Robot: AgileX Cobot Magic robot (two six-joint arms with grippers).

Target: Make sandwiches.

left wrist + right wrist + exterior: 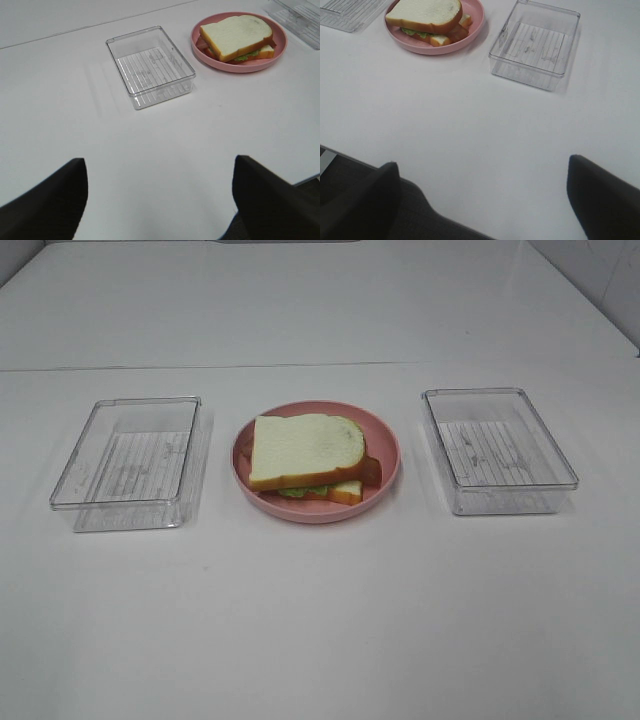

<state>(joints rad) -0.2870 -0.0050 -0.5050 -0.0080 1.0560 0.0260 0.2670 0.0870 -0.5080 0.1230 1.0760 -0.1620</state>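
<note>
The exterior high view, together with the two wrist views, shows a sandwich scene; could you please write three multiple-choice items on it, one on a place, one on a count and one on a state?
1. Where does the sandwich lie?
A. In the left clear tray
B. On the pink plate
C. On the bare table

2. How many clear trays are on the table?
A. One
B. Two
C. Three

3. How do the two grippers stand?
A. Both open, holding nothing
B. Left shut on the sandwich
C. Right shut on a tray

Answers:
1. B: the stacked bread sits on the pink plate between the trays.
2. B: a left tray and a right tray flank the plate.
3. A: the left gripper and right gripper show spread fingers over bare table.
</note>
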